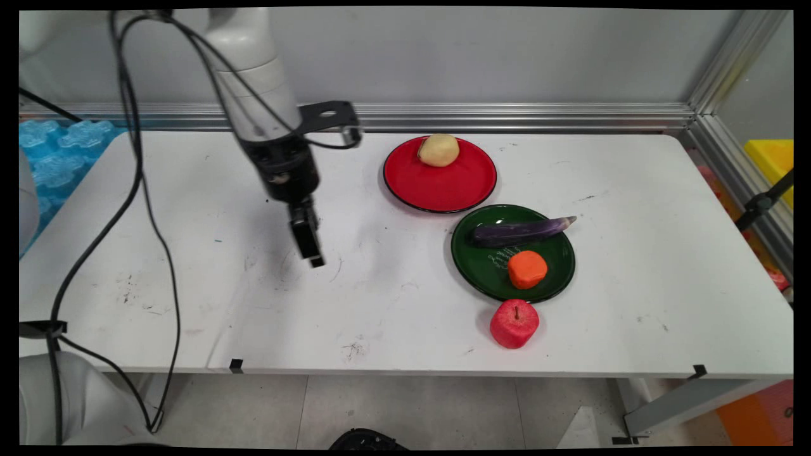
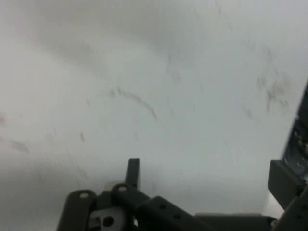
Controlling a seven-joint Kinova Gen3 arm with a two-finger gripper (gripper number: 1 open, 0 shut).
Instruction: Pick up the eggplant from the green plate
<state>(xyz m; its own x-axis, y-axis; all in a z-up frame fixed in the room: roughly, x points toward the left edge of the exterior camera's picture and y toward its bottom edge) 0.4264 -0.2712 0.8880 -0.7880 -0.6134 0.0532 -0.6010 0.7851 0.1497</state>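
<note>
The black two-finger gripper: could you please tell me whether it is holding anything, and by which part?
Nothing is held. The black two-finger gripper hangs over a bare, scuffed part of the white table, with only tabletop between its fingers in the hand view.

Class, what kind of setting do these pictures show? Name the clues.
Probably a robotics lab test bench: a robot arm's end effector above a scuffed white table, aluminium framing behind it, and toy food on a red plate.

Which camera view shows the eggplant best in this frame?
The main view. There the purple eggplant lies in full sight across the far side of the green plate, beside an orange fruit. The hand view shows none of it, only scuffed white table and the end effector's linkage.
</note>
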